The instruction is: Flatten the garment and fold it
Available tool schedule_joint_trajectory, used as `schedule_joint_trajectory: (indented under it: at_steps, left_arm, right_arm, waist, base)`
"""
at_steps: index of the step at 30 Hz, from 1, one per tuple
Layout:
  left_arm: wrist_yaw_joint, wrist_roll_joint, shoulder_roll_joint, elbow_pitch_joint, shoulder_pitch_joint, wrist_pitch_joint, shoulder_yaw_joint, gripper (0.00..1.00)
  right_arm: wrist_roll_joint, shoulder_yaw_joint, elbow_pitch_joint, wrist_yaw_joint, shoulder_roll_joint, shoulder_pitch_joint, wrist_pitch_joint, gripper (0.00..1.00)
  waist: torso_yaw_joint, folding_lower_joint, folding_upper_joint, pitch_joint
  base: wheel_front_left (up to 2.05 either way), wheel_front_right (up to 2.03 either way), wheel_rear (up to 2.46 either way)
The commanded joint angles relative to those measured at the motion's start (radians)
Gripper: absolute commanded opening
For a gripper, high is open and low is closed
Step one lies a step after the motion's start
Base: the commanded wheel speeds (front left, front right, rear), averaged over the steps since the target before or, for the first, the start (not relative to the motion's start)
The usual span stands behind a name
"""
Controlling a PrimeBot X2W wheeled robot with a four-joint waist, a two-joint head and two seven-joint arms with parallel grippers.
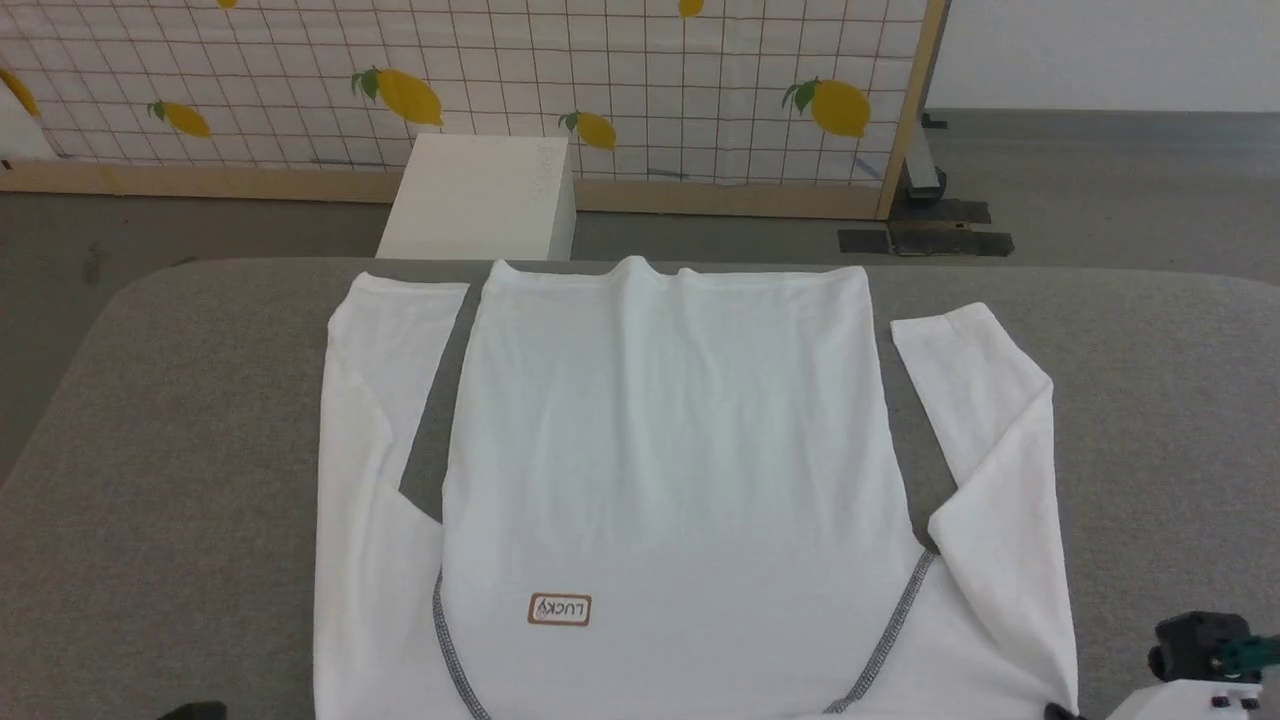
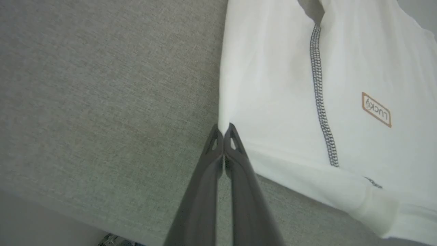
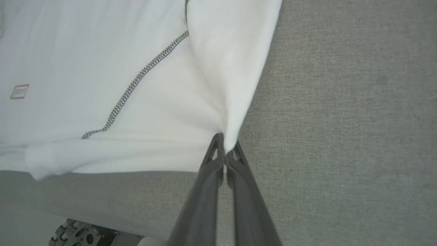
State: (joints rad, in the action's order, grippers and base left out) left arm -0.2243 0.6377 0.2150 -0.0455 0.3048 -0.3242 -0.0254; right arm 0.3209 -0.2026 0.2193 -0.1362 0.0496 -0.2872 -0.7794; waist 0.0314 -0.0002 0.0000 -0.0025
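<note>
The garment (image 1: 660, 430) lies face up across the grey tabletop (image 1: 170, 480), centre frame in the head view, with its hem toward the top. Flattening looks nearly done, and folding proper has not begun. At the left, the left claw (image 2: 223, 131) is pinched tight on the cloth's edge near the shoulder. The sleeve at the left of the frame (image 1: 365, 400) lies alongside the body. The LUCKY patch (image 1: 559, 609) sits low, left of centre. The other sleeve (image 1: 990, 420) bends back at the right, where the right claw (image 3: 225, 145) is clamped on a bunched fold. Left to do: smooth the ripples by the hem, then fold sleeves and body. The neckline is cut off by the head view's bottom edge. The hem may hang over the far edge, though I cannot tell.
</note>
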Motion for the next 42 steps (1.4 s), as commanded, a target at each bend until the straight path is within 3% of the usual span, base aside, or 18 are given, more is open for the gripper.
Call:
schedule_joint_trajectory:
  at_steps: [1,7,8,9,14,17,23,25,28,35,42]
  left_arm:
    - [-0.014,-0.012,0.014,0.029,-0.012,-0.002,0.006,0.00]
    - [-0.006,0.009,-0.018,0.144,-0.068,-0.021,-0.021,0.00]
    - [-0.005,0.012,-0.019,0.152,-0.075,-0.023,-0.022,1.00]
    - [-0.004,0.015,-0.020,0.154,-0.078,-0.024,-0.021,1.00]
    - [-0.030,0.020,0.008,0.096,-0.072,-0.016,0.026,1.00]
    - [-0.035,-0.014,0.047,0.004,-0.079,0.049,0.066,1.00]
    - [0.037,-0.161,0.111,-0.104,-0.163,0.396,0.100,1.00]
    - [0.054,-0.214,0.122,-0.102,-0.186,0.504,0.092,1.00]
    - [0.068,-0.256,0.112,-0.096,-0.228,0.566,0.081,1.00]
    - [0.123,-0.334,0.064,-0.113,-0.351,0.585,0.041,1.00]
    - [0.173,-0.376,0.001,-0.133,-0.423,0.586,0.062,1.00]
  right_arm:
    - [-0.034,-0.002,-0.018,0.006,0.012,0.008,-0.020,0.00]
    - [-0.102,0.097,-0.144,0.006,0.008,0.050,-0.056,0.00]
    - [-0.099,0.100,-0.162,0.006,0.007,0.057,-0.047,0.44]
    - [-0.096,0.100,-0.172,0.006,0.006,0.061,-0.039,1.00]
    - [-0.036,0.039,-0.140,0.006,0.002,0.071,-0.013,1.00]
    - [-0.014,-0.034,-0.067,0.006,0.002,0.102,-0.004,1.00]
    - [-0.012,-0.170,-0.041,0.006,0.002,0.331,0.088,1.00]
    - [-0.050,-0.166,-0.082,0.006,0.016,0.436,0.113,1.00]
    - [-0.103,-0.150,-0.177,0.006,0.050,0.584,0.125,1.00]
    - [-0.223,-0.119,-0.424,0.006,0.126,0.901,0.088,1.00]
    - [-0.326,-0.067,-0.590,0.006,0.161,1.078,0.007,1.00]
  waist:
    - [-0.001,0.0002,0.0000,0.002]
    - [-0.004,0.0002,0.0000,0.010]
    - [-0.004,0.0002,0.0000,0.010]
    - [-0.003,0.0002,0.0000,0.009]
    - [-0.004,0.0002,0.0000,0.006]
    - [-0.007,0.0002,0.0000,0.012]
    - [-0.025,0.0002,0.0000,0.077]
    - [-0.033,0.0002,0.0000,0.110]
    - [-0.036,0.0002,0.0000,0.172]
    - [-0.002,0.0002,0.0000,0.347]
    - [0.044,0.0002,0.0000,0.475]
  base:
    - [0.00,0.00,0.00]
    - [0.00,0.00,0.00]
    - [0.00,0.00,0.00]
    - [0.00,0.00,0.00]
    - [0.00,0.00,0.00]
    - [0.00,0.00,0.00]
    - [0.00,0.00,0.00]
    - [0.00,0.00,0.00]
    - [0.00,0.00,0.00]
    - [0.00,0.00,0.00]
    - [0.00,0.00,0.00]
